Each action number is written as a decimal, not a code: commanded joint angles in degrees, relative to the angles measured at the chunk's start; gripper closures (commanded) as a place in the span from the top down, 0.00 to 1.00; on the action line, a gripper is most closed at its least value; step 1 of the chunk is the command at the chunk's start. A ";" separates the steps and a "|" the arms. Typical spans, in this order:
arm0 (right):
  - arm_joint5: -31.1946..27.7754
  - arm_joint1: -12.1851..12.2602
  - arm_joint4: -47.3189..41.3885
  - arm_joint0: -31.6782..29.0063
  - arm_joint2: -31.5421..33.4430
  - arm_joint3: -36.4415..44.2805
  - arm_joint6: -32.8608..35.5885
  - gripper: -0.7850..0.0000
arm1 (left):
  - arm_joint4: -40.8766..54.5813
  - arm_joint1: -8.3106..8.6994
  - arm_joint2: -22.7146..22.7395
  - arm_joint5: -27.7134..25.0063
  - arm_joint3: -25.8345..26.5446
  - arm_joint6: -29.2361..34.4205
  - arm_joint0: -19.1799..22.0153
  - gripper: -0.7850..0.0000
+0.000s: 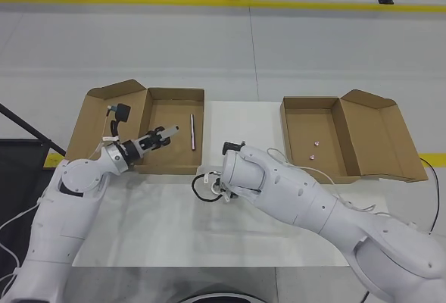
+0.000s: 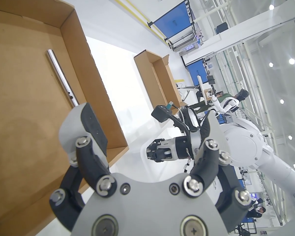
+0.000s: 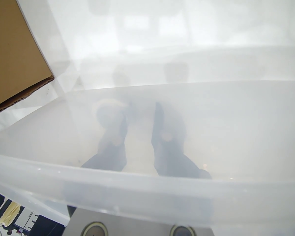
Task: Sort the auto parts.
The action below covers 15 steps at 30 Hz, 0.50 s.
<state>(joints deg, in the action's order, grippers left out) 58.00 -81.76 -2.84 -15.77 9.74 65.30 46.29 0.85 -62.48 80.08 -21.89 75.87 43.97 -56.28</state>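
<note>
White counter (image 1: 169, 220) bears a cardboard box (image 1: 169, 110) where we see the metal rod (image 1: 193, 130) lying front to back, just beyond our left gripper (image 1: 169, 133), which hangs released and empty, farther out than the right gripper (image 2: 150, 152).

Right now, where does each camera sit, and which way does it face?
Top view: above the arms, looking down at the table, left box and right box; both arms show.
Left wrist view: on the left wrist, looking past the open left gripper into the left box; the right gripper shows beyond.
Right wrist view: on the right wrist, looking at the right gripper through a translucent plastic wall.
Shared: top and left wrist views both show the metal rod in the left box.
</note>
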 commanded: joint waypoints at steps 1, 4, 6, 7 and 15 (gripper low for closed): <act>0.00 0.03 -0.07 -0.08 0.00 -0.23 0.00 0.33 | 0.05 0.01 -0.16 -0.03 -0.15 -0.07 0.15 1.00; 0.00 0.11 -0.41 -0.25 0.00 -0.66 0.00 0.33 | 0.00 0.04 -0.37 0.01 -0.46 -0.16 0.38 1.00; 0.00 0.17 -0.49 -0.37 0.00 -0.79 0.00 0.30 | 0.09 0.05 -0.51 0.06 -0.73 -0.29 0.49 1.00; 0.00 0.22 -0.49 -0.39 0.00 -0.78 0.00 0.24 | 0.12 0.06 -0.57 0.04 -0.81 -0.31 0.55 1.00; 0.00 1.41 -1.16 -0.03 0.00 0.58 0.00 0.00 | 0.12 0.11 -1.18 0.22 -1.17 -0.53 1.09 1.00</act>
<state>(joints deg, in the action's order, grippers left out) 58.00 -80.55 -3.96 -15.80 9.74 65.65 46.29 1.00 -62.37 79.03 -21.70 74.73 43.46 -55.27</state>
